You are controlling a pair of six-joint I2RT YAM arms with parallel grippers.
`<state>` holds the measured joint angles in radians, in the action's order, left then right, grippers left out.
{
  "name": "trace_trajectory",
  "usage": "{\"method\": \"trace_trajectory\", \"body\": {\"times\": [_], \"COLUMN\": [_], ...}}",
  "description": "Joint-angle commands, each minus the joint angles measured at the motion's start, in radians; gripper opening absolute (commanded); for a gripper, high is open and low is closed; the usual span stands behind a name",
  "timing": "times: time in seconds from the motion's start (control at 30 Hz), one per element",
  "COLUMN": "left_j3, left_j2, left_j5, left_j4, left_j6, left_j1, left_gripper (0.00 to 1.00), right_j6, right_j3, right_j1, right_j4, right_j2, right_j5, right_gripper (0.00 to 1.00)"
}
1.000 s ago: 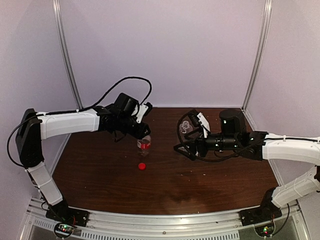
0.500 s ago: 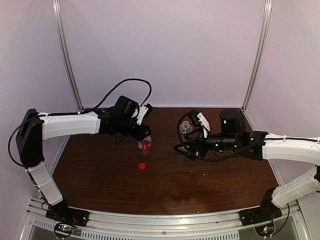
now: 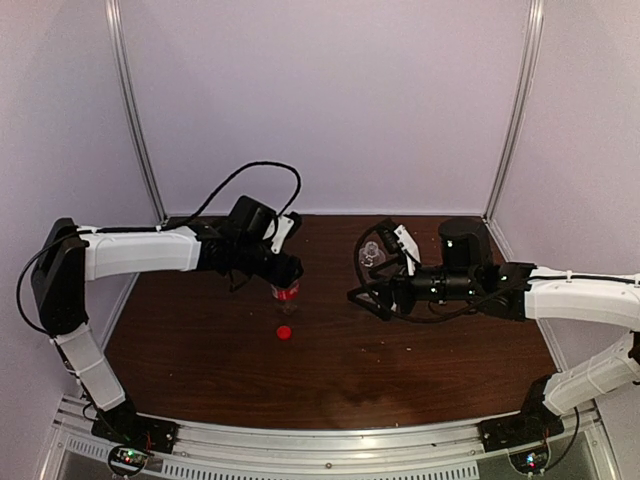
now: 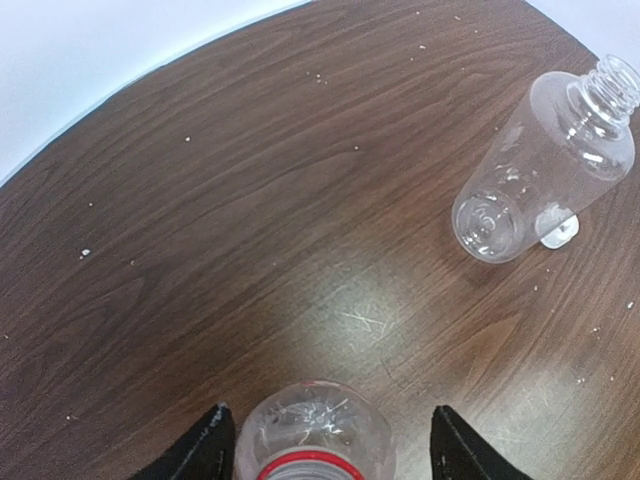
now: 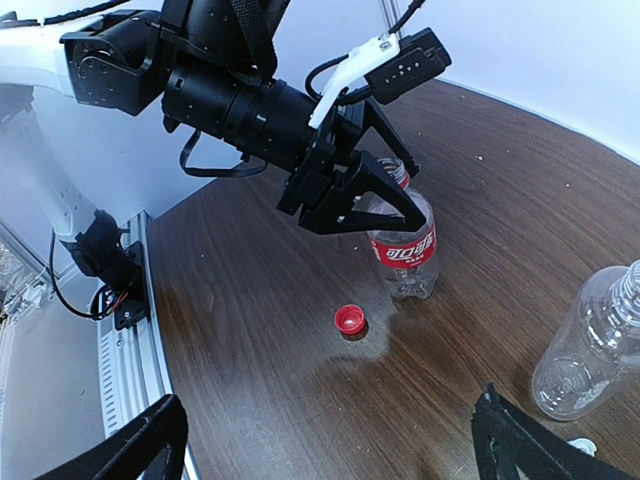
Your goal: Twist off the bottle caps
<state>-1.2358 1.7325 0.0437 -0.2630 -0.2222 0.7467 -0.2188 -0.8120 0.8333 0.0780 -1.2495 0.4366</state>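
Note:
The short bottle with the red label (image 5: 404, 252) stands upright mid-table with no cap on it; it also shows in the top view (image 3: 287, 292). My left gripper (image 3: 284, 274) is open and straddles its upper part, with the fingers (image 4: 207, 452) a little apart from the clear body (image 4: 315, 425). The red cap (image 3: 284, 332) lies loose on the table in front of it, also in the right wrist view (image 5: 350, 320). The taller bottle (image 4: 545, 165) stands with bare neck threads, and the white cap (image 4: 558, 231) lies by its base. My right gripper (image 3: 365, 300) is open and empty, right of the red cap.
The wooden table (image 3: 200, 340) has white walls behind and at both sides and a metal rail (image 3: 320, 440) along the near edge. My right arm (image 3: 520, 290) reaches across the right half, with the taller bottle (image 3: 372, 252) just behind its wrist.
My left gripper has moved down over the top of the red-label bottle, which was more exposed before. The right arm, the red cap and both bottles have not moved.

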Motion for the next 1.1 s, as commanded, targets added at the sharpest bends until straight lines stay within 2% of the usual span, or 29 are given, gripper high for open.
{"method": "trace_trajectory", "body": {"times": [0.0, 0.27, 0.5, 0.7, 0.83, 1.07], "left_j3": [0.001, -0.002, 0.033, 0.104, 0.179, 0.281], "left_j2": [-0.059, -0.141, -0.258, -0.4, -0.511, -0.683], "left_j5": [0.022, 0.028, 0.11, 0.183, 0.283, 0.419], "left_j4": [0.007, -0.009, -0.012, 0.0, 0.018, 0.026], "left_j6": [-0.016, -0.018, -0.011, -0.007, -0.01, -0.018], "left_j1": [-0.007, -0.006, -0.006, -0.01, -0.013, -0.034], "left_gripper": [0.7, 0.81, 0.97, 0.98, 0.98, 0.98], "right_j6": [-0.02, -0.029, -0.055, -0.078, -0.051, -0.002], "right_j3": [-0.016, -0.037, -0.087, -0.143, -0.185, -0.205], "right_j1": [-0.003, -0.003, -0.009, -0.022, -0.052, -0.123], "right_j4": [0.005, -0.042, -0.135, -0.233, -0.32, -0.368], "right_j2": [0.001, 0.014, 0.03, 0.065, 0.095, 0.163], "right_j5": [-0.034, -0.119, -0.274, -0.429, -0.502, -0.617], "right_gripper": [1.0, 1.0, 1.0, 1.0, 1.0, 1.0]}}
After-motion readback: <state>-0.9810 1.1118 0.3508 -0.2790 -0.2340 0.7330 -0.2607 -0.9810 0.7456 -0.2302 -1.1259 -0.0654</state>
